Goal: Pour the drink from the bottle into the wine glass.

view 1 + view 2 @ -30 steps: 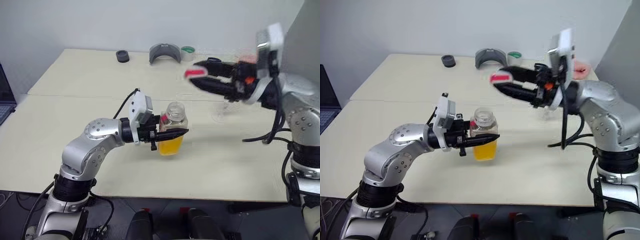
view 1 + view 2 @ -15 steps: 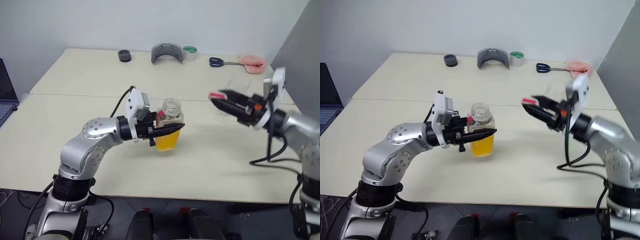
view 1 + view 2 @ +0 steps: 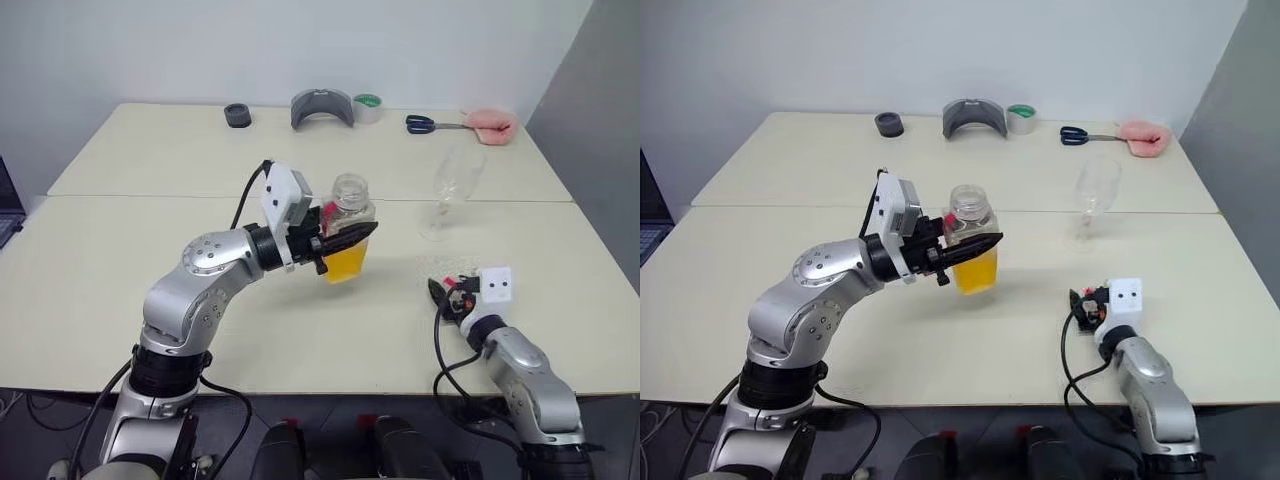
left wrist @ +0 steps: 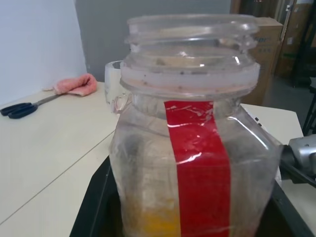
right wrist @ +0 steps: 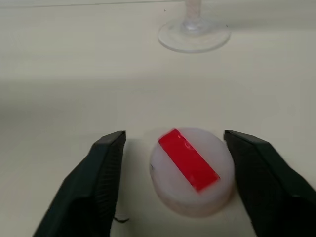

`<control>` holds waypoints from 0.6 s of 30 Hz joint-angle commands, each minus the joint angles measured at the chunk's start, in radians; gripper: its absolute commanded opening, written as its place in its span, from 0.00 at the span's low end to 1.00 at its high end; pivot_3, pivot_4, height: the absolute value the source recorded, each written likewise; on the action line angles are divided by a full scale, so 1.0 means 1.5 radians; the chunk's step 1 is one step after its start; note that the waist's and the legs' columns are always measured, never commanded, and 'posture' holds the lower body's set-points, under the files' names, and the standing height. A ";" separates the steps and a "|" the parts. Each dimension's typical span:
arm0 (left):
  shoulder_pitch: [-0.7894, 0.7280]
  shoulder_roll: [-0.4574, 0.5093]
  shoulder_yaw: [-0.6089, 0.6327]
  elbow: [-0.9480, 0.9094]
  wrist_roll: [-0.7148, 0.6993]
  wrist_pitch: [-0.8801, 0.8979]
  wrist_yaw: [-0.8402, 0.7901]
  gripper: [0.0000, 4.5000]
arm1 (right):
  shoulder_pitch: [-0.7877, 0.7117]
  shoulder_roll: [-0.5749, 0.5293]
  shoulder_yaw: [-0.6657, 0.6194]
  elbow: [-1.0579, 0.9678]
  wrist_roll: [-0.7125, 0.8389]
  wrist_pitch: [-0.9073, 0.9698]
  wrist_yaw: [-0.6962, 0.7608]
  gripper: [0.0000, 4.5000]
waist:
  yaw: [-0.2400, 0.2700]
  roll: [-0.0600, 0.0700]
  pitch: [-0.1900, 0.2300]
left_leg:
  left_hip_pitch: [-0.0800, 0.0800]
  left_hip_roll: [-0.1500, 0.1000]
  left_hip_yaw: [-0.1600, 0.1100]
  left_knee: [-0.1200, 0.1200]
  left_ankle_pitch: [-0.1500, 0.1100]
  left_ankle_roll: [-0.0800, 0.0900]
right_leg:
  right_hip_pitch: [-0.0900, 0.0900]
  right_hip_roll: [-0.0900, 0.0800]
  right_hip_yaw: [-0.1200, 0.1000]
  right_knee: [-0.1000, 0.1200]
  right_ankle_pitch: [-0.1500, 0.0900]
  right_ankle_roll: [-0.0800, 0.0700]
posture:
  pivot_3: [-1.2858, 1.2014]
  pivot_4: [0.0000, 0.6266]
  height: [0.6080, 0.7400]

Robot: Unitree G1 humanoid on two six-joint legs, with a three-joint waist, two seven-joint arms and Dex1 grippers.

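Bottle [image 3: 349, 232]: clear plastic, uncapped | cap [image 5: 191, 170]: round, white, red-striped | wine glass [image 3: 452, 188]: tulip-bowled

The bottle [image 3: 347, 232] is small and clear, with a wide open neck and a red stripe down its side; it is upright, lifted off the table [image 3: 120, 270] near the middle. The drink [image 3: 342, 266], bright orange, fills its lower part. Its white cap [image 5: 191, 170] with a red strip lies flat on the table near the front edge, toward the right. The wine glass [image 3: 452, 190], clear and empty, stands upright behind the cap, well apart from the bottle.
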 commanded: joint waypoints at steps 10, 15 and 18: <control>-0.031 0.001 0.043 0.061 0.053 -0.049 0.055 0.39 | -0.010 -0.146 -0.044 -0.188 0.043 0.016 0.127 0.99 | 0.002 0.000 0.000 | 0.000 0.000 0.000 0.000 0.000 0.000 | 0.000 0.000 0.000 0.000 0.000 0.000 | 0.52 0.24 1.00; -0.075 0.006 0.069 0.192 0.161 -0.141 0.146 0.39 | -0.130 -0.203 -0.058 -0.310 0.286 0.112 0.245 0.99 | -0.003 0.000 0.000 | 0.000 0.000 -0.001 0.000 0.000 0.000 | 0.000 0.001 0.000 0.000 0.000 0.000 | 0.52 0.24 1.00; -0.104 0.001 0.099 0.288 0.201 -0.202 0.206 0.39 | -0.214 -0.233 -0.043 -0.308 0.375 0.168 0.278 0.99 | 0.002 -0.001 0.000 | 0.000 0.000 -0.002 0.000 0.000 0.000 | 0.000 0.001 -0.001 0.000 0.001 -0.002 | 0.52 0.24 1.00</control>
